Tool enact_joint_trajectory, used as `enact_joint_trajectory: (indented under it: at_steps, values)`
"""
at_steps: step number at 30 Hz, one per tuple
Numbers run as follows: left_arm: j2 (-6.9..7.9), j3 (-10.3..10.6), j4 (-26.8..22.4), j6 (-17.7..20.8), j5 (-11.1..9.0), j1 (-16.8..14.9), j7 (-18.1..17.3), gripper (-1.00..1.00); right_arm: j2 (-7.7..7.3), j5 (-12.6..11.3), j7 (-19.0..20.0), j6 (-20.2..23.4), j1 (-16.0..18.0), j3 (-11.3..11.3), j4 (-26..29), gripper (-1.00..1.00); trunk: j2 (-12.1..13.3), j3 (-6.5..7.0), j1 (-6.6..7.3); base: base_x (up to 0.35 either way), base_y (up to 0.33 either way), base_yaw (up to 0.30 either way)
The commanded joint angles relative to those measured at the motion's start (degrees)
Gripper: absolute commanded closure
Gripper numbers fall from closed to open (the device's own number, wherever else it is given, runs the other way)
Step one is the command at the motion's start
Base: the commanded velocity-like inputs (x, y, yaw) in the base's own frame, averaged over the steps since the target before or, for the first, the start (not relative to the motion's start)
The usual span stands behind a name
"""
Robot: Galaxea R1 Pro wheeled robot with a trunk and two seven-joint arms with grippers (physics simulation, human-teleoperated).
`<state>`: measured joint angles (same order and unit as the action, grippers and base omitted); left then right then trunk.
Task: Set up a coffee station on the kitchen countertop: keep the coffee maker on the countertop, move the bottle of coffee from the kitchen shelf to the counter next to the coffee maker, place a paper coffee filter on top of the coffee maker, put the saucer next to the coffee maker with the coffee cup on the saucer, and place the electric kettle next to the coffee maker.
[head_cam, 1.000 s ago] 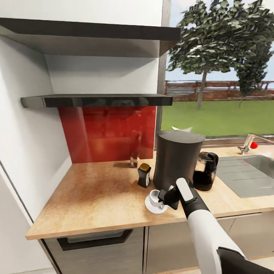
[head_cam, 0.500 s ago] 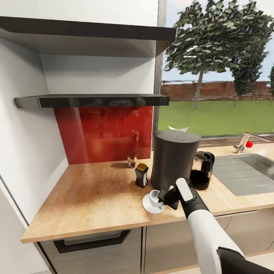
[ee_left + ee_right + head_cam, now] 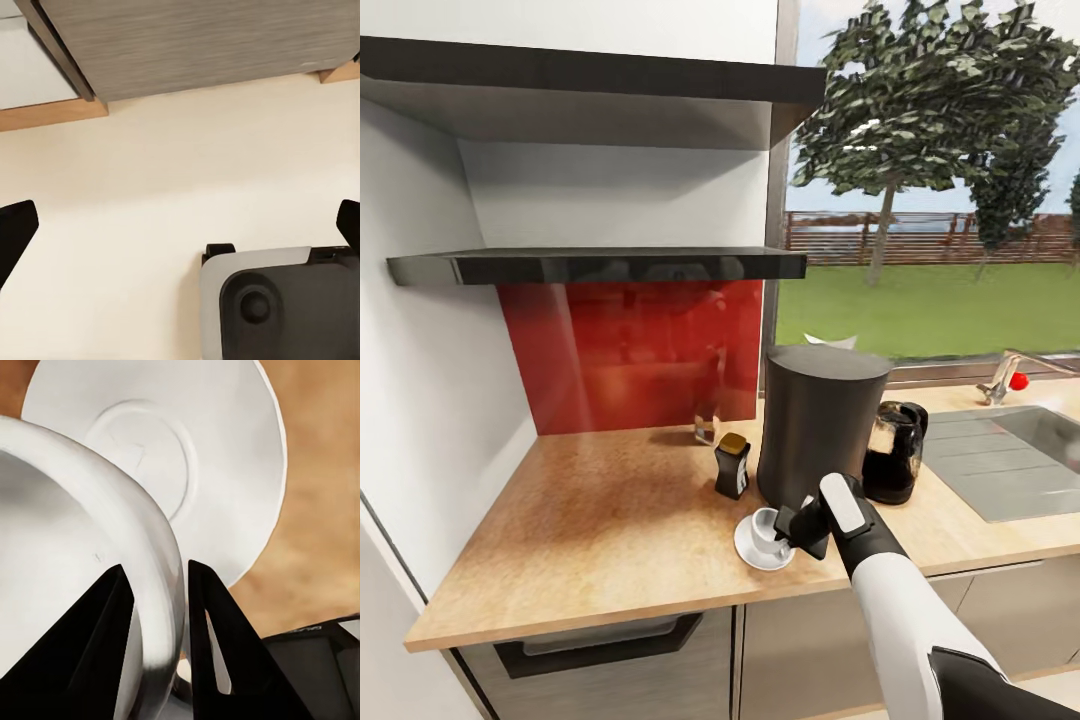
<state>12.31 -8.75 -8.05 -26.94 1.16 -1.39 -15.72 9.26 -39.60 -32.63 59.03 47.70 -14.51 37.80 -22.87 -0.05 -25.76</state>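
Note:
The dark coffee maker [image 3: 820,425] stands on the wooden countertop [image 3: 610,530]. Behind its top edge peeks the whitish paper coffee filter [image 3: 830,341]. The bottle of coffee [image 3: 732,466] is just to its left and the glass electric kettle [image 3: 893,452] to its right. In front lies the white saucer [image 3: 751,550] [image 3: 217,450]. Over it sits the coffee cup [image 3: 766,527] [image 3: 67,555], and my right gripper [image 3: 792,524] [image 3: 156,571] is shut on its rim. I cannot tell whether the cup touches the saucer. My left gripper [image 3: 180,229] is open over the floor.
The thin dark kitchen shelf [image 3: 600,265] hangs above a red backsplash [image 3: 630,350]. A steel sink [image 3: 1010,455] with a faucet [image 3: 1005,375] lies at the right. A white wall [image 3: 430,400] bounds the counter's left. The left wrist view looks down on cabinet fronts [image 3: 195,45] and my base [image 3: 285,304].
The head view has shifted a little, so everything sits slightly differently in it. My right gripper stays shut on the cup over the saucer; nothing else has moved.

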Motion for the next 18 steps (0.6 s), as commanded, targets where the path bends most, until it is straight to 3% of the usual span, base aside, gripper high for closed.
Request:
enact_joint_trajectory:
  at_steps: [1, 13, 18]
  values:
    - [0.00, -0.5, 0.1, -0.1, 0.1, 0.0, -0.5, -1.00, 0.06, -0.6, -0.6, 0.0, 0.0, -0.3, 0.0, 1.00, 0.0, -0.03, -0.02, 0.001, 0.000, 0.000]
    - [0.00, -0.5, 0.1, -0.1, 0.1, 0.1, -0.5, -1.00, 0.01, -0.6, -0.5, 0.0, 0.0, -0.3, 0.0, 1.00, 0.0, -0.03, -0.02, 0.001, 0.000, 0.000]
    - [0.00, -0.5, 0.1, -0.1, 0.1, 0.1, -0.5, -1.00, 0.01, -0.6, -0.5, 0.0, 0.0, -0.3, -0.1, 1.00, 0.0, -0.03, -0.02, 0.109, 0.000, 0.000]
